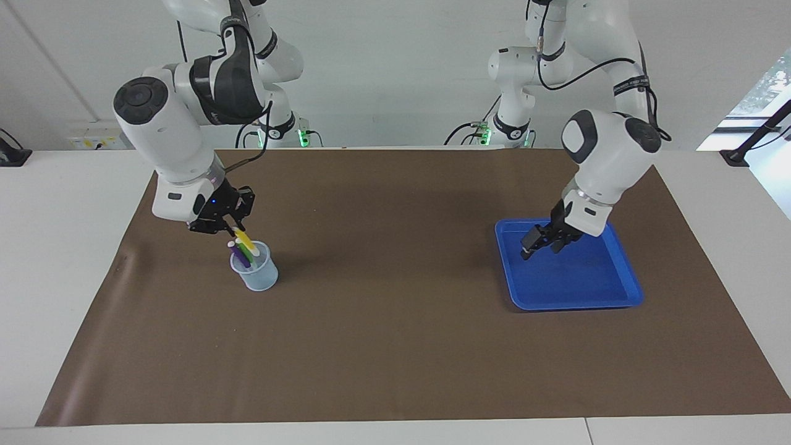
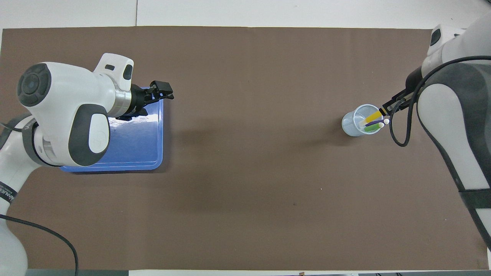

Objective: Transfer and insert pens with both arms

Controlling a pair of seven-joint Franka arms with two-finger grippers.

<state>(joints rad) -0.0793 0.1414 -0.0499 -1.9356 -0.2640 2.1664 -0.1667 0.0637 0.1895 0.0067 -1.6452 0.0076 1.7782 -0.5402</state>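
Observation:
The yellow pen is tilted, its lower pale end inside the clear cup. My right gripper is shut on its upper end, just above the cup's rim. The purple pen and the green pen lean in the same cup. Toward the left arm's end of the table, my left gripper hangs open over the blue tray and holds nothing.
A brown mat covers the table, with bare white tabletop around it. The cup stands toward the right arm's end of the mat. Nothing shows in the part of the tray that I can see.

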